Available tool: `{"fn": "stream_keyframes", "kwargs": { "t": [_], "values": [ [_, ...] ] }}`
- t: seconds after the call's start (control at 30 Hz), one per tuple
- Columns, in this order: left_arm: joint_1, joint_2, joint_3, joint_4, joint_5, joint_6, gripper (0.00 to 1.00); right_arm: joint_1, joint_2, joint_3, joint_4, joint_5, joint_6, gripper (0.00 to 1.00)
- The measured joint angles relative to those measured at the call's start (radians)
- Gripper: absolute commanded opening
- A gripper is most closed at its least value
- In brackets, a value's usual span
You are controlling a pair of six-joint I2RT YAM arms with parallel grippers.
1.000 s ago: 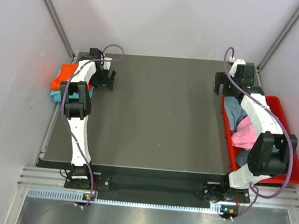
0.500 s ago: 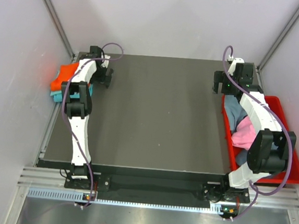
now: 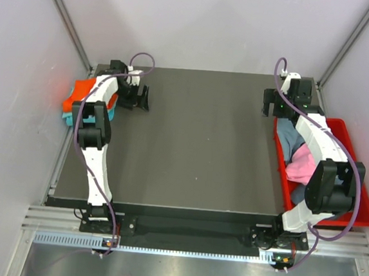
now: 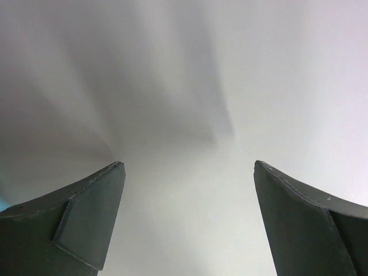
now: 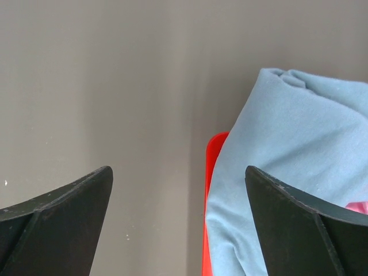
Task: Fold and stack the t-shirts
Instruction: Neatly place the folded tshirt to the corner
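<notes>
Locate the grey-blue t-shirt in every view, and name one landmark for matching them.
Top external: the grey-blue t-shirt lies in the far end of the red bin, at the right.
Left wrist: not in it; the camera faces a pale wall.
Right wrist: it fills the right side, beside the bin's edge.
Shared landmark: the red bin, in top external and right wrist.

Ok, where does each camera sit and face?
Top external: above, behind the bases, looking down at the table; both arms, left hand, right hand.
Left wrist: on left arm, facing a pale wall; open fingers.
Right wrist: on right arm, looking down at table edge, red bin, grey-blue shirt; open fingers.
Shared: top and right wrist both see the bin.
</notes>
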State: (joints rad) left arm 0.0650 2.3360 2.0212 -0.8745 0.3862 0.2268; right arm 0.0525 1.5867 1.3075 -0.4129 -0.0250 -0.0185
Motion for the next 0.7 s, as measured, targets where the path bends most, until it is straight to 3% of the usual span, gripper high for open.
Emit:
{"fn": "stream_keyframes", "kwargs": {
  "t": [0.1,0.23,0.5,0.7],
  "values": [
    [-0.009,-0.080,-0.103,0.058,0.052,-0.097,0.99,0.000,0.000,-0.005,-0.010,-0.001,0.003,1.00],
    [-0.046,-0.175,-0.159,0.105,0.012,-0.163,0.99,0.006,0.000,-0.004,-0.023,0.002,0.003,1.00],
    [-0.145,-0.254,-0.114,0.160,-0.040,-0.226,0.99,0.011,0.000,0.035,-0.049,0.009,0.003,1.00],
    [-0.143,-0.275,-0.071,0.183,-0.080,-0.240,0.99,0.013,-0.002,0.049,-0.049,0.009,0.017,1.00]
  ]
}}
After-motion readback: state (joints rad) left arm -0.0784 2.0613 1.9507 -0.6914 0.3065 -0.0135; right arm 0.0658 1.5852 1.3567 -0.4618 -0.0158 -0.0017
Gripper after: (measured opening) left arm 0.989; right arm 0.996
